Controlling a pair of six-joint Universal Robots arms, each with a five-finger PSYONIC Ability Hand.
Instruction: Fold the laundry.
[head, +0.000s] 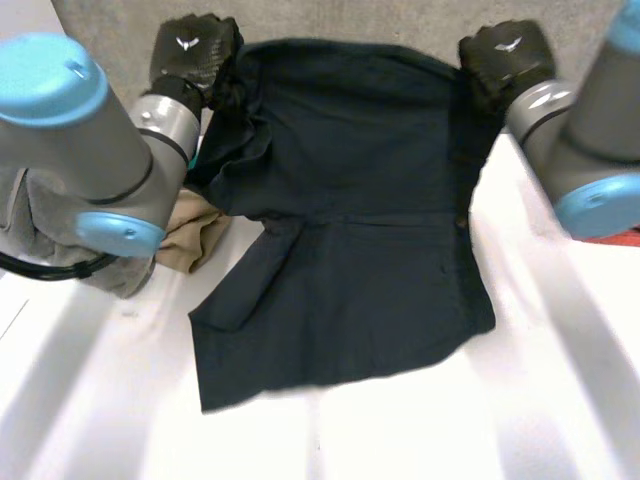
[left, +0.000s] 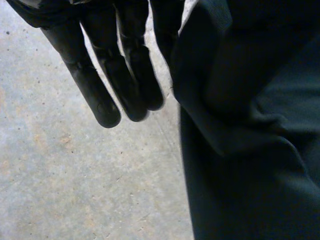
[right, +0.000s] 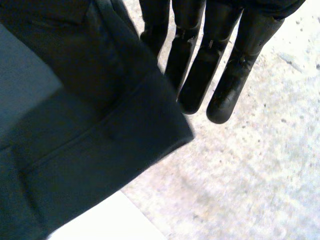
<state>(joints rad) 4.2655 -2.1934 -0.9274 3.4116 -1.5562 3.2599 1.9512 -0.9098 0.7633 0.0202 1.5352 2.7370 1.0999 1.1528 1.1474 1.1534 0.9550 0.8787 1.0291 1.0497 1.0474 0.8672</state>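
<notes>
The dark navy garment (head: 350, 250) lies spread on the white worktop (head: 400, 430), its long axis running from 12 to 6 o'clock. Its far edge at 12 is lifted off the worktop and stretched between the two hands in front of the grey concrete wall (head: 350, 15). Its near hem lies at 6, sagging toward 7. A folded flap sits on its 8 o'clock side.

A tan cloth (head: 195, 235) lies bunched at 9 o'clock, touching the garment's edge and partly under the left arm (head: 90, 150). Something red (head: 625, 237) peeks out at 3 o'clock under the right arm (head: 590, 130).

The left hand (head: 195, 50) holds the far corner at 11 o'clock. In its wrist view the fingers (left: 107, 85) are straight and pressed together, pointing down, with cloth (left: 250, 150) pinched at the thumb side. The right hand (head: 505, 55) holds the corner at 1 o'clock the same way, with straight fingers (right: 215, 65) side by side and the hemmed corner (right: 75, 125) hanging just beside them.
</notes>
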